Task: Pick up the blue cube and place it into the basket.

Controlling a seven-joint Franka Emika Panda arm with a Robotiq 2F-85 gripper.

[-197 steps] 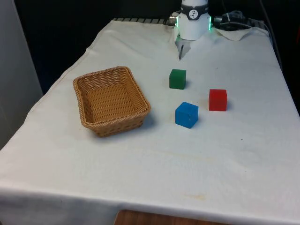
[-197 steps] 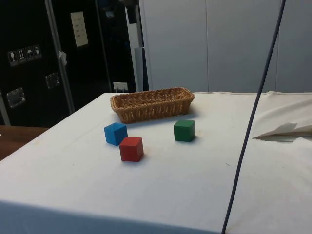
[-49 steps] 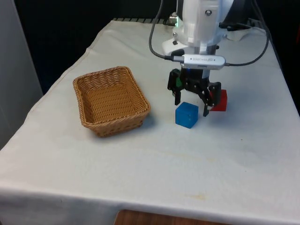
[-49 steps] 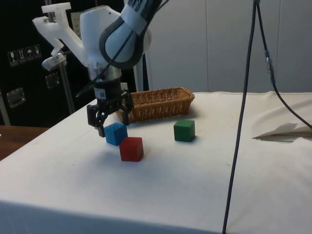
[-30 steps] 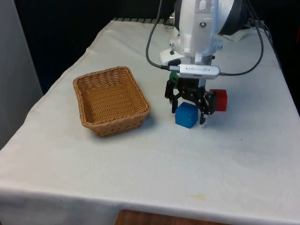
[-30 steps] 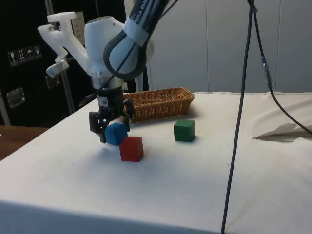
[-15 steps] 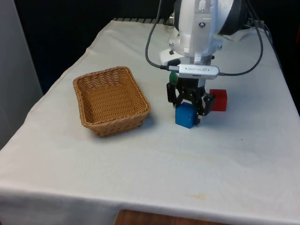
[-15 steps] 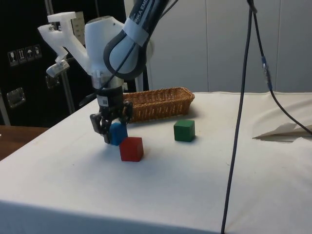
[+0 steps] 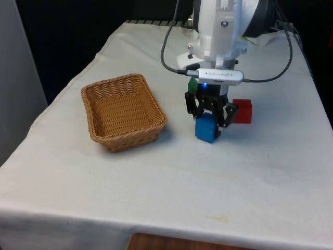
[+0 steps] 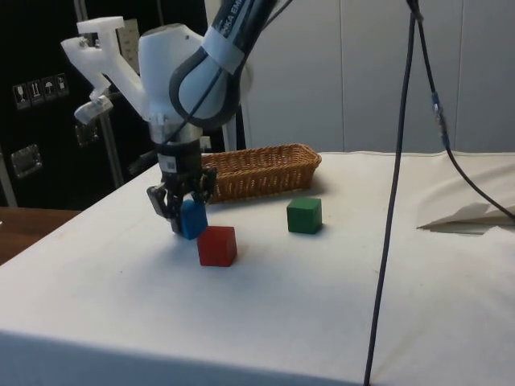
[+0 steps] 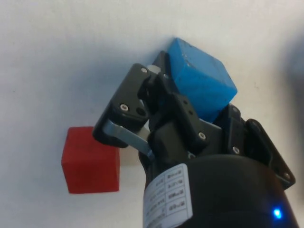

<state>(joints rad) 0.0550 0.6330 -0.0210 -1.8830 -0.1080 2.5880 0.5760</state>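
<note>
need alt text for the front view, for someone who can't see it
A black gripper on a white robot arm is shut on a blue cube on a white tablecloth. A red cube sits just beyond it toward the front view's right, a wicker basket to the left.

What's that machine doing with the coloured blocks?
A white robot arm has closed its end effector on the blue cube, low over the white cloth. The wicker basket, where the cube is meant to go, sits to the front view's left with nothing in it. A red cube and a green cube sit nearby, untouched.
</note>
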